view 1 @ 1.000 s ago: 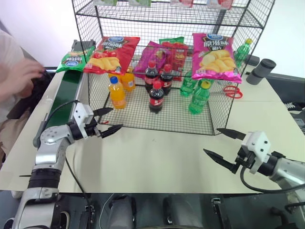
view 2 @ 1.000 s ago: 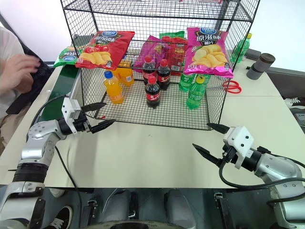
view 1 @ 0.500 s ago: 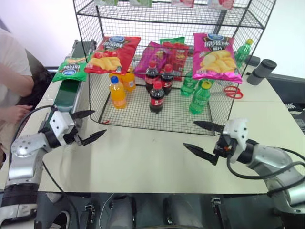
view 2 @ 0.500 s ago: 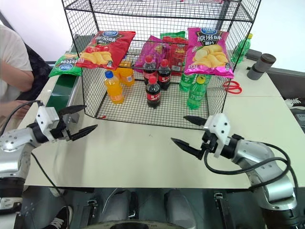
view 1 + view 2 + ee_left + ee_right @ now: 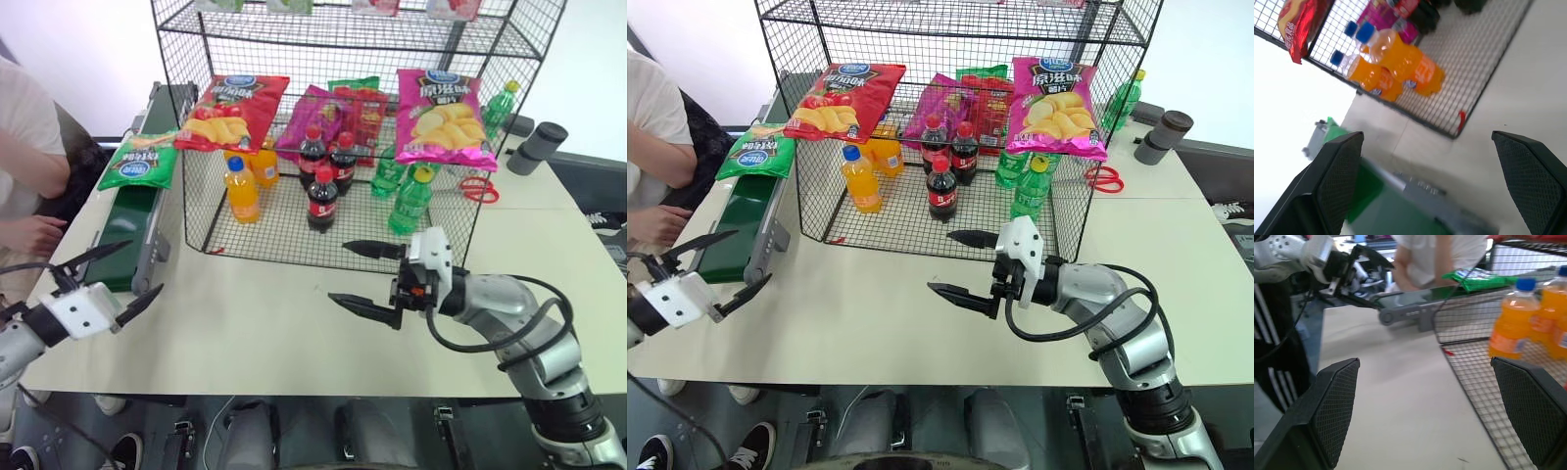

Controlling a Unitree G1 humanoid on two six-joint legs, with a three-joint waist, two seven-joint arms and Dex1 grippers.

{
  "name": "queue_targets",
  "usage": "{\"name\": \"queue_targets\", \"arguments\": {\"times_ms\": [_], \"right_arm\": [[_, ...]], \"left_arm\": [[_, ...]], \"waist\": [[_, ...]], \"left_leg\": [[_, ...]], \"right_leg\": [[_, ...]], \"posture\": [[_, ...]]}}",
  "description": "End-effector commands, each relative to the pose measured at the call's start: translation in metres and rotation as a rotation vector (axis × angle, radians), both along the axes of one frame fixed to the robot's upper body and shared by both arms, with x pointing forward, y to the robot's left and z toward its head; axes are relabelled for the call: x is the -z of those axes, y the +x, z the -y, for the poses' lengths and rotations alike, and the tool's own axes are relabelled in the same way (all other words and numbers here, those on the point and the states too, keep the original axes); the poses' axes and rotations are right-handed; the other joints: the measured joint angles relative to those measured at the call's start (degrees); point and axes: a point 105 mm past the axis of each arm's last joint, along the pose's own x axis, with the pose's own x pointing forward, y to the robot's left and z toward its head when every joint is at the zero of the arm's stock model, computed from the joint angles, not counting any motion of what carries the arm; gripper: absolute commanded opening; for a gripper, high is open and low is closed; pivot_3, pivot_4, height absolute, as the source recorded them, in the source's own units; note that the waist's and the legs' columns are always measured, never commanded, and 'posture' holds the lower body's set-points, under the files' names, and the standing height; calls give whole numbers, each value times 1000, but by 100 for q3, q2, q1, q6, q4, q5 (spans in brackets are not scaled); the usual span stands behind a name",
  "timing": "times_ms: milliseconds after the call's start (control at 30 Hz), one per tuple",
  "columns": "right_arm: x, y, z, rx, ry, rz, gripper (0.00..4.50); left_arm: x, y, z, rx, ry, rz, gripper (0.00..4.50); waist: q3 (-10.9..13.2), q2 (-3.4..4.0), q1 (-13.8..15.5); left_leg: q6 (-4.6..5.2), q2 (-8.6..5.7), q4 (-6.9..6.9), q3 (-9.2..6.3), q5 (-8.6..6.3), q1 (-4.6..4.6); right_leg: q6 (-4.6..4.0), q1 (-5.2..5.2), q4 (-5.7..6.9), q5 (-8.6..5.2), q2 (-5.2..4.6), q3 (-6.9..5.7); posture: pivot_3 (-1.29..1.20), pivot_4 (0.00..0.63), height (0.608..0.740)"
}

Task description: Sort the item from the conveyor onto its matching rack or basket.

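I see the green chip bag (image 5: 139, 162) lying flat on the dark-green conveyor (image 5: 125, 227), up toward the far stretch of the belt, just beside the left wall of the black wire rack (image 5: 353, 127). A person's hand (image 5: 34, 235) rests near the belt on its outer side.

My left gripper (image 5: 105, 281) hangs at the near end of the conveyor, fingers spread wide with nothing between them. The bag is well apart from it, farther along the belt. From the left wrist I look past both fingertips at the belt's grey end, the rack's corner and three orange soda bottles (image 5: 1396, 68) inside.

My right gripper (image 5: 357, 277) is over the bare table (image 5: 274, 333) in front of the rack, pointing toward the conveyor, jaws fully apart and empty. The bag sits well beyond it, across the table; the right wrist view catches it (image 5: 1479, 278) on the belt past the rack's corner, with the left gripper (image 5: 1359, 276) nearer the belt's end.
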Motion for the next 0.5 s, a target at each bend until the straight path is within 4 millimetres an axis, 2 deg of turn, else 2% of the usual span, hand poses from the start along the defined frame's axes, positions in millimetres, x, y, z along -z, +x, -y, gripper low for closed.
{"name": "queue_targets", "arguments": {"times_ms": [33, 133, 267, 367, 500], "right_arm": [[-8, 0, -8, -41, 17, 42, 4482], [-4, 5, -15, -39, 23, 50, 4482], [-3, 18, -18, -13, 19, 66, 4482], [-5, 17, -19, -43, 16, 70, 4482], [3, 13, -20, -62, -7, 56, 4482]], "left_arm": [[-18, -7, -16, -62, 156, 118, 4500], [-10, -12, -37, -152, 264, 125, 4500], [0, -18, -54, -221, 324, 131, 4500], [3, -24, -63, -254, 343, 137, 4500], [4, -25, -74, -295, 352, 138, 4500]], "waist": [[0, 0, -4], [0, 0, -12], [0, 0, -64], [-4, -8, -70], [-5, -11, -100]], "left_leg": [[0, 0, 0, 0, 0, 0], [0, 2, -4, 2, 0, 0], [0, 3, -7, 8, 0, 0], [1, 1, -6, 9, 0, -1], [1, 2, -8, 7, -1, -1]], "right_leg": [[0, -1, 0, 0, 0, -2], [0, -5, 0, 0, 2, -4], [0, -9, 2, 0, 3, -3], [0, -9, 1, 0, -3, -5], [0, -8, 2, 0, -7, -7]], "posture": [[0, 150, 740], [0, 150, 740], [0, 150, 740], [0, 150, 740], [0, 150, 740]]}}
